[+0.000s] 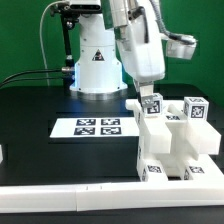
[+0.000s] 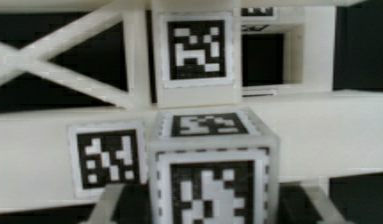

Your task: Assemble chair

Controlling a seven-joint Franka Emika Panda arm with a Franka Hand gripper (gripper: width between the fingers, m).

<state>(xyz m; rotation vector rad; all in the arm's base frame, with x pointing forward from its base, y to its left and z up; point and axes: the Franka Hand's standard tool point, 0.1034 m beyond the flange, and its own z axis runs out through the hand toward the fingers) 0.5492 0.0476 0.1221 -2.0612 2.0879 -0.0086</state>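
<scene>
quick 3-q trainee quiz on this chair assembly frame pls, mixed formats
1. True or false: the claw hangs over bare table, far from any chair part.
2. Multiple choice: the marker board lies A) on top of the chair assembly, B) flat on the black table, toward the exterior view's left of the assembly, C) in the claw.
3. Short answer: what does the claw hold?

Key
1. False: it is down at the chair assembly.
2. B.
3. A white tagged block at the top of the assembly; the wrist view shows the block between the fingers.

The arm (image 1: 135, 45) reaches straight down, wrist vertical, its fingers (image 1: 149, 95) closed partway around something.
</scene>
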